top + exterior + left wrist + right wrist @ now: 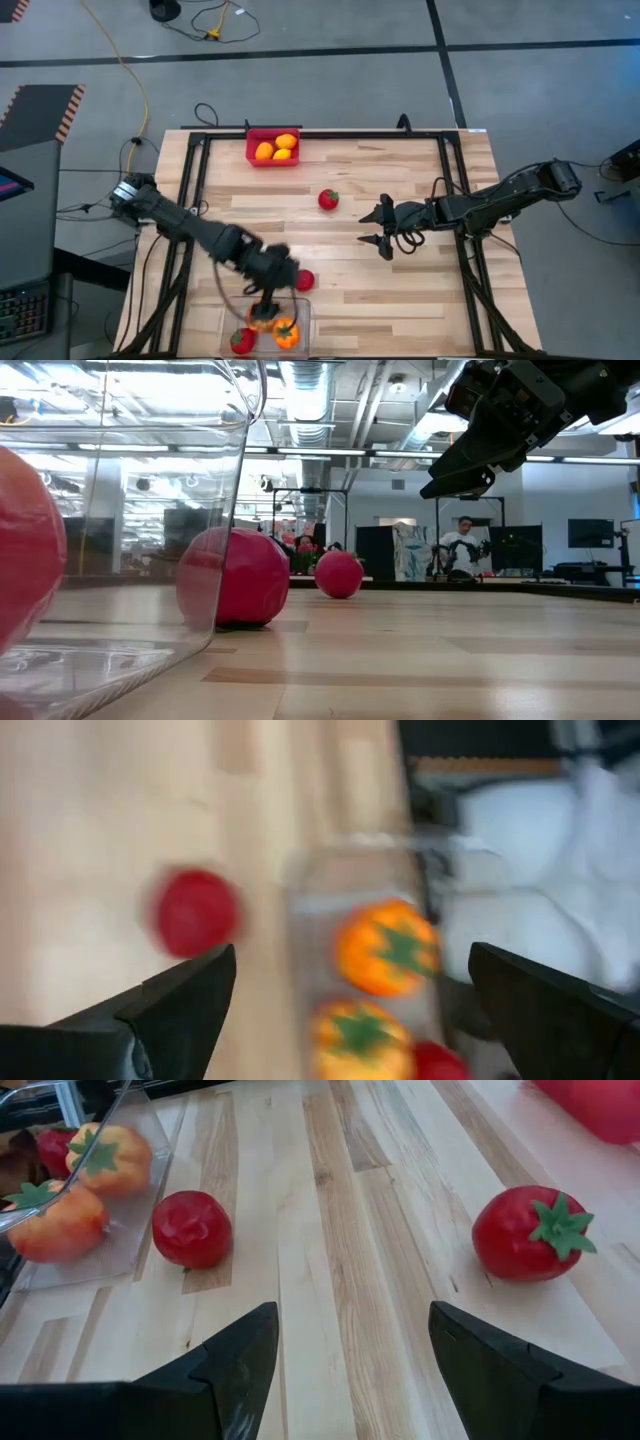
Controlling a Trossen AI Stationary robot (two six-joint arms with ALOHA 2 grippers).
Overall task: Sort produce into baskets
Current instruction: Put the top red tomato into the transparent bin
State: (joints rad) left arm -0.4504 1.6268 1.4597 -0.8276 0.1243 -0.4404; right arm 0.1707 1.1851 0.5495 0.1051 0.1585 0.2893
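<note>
The clear bin point(300, 312) stands at the table's near edge and holds two orange fruits with green stems point(388, 946) point(362, 1038) and a red one point(242, 340). My left gripper point(265, 303) hovers over it, open and empty. The red bin point(253, 146) at the far edge holds three orange and yellow fruits point(275, 148). A red fruit point(304, 280) rests on the table beside the clear bin. A red fruit with a green stem point(328, 199) rests mid-table. My right gripper point(368, 228) is open and empty, right of both, above the table.
Black frame rails point(195, 200) run along the table's left, right and far sides. In the low view a person point(462, 550) sits in the room far behind the table. Bare wood lies between the two bins and around the right gripper.
</note>
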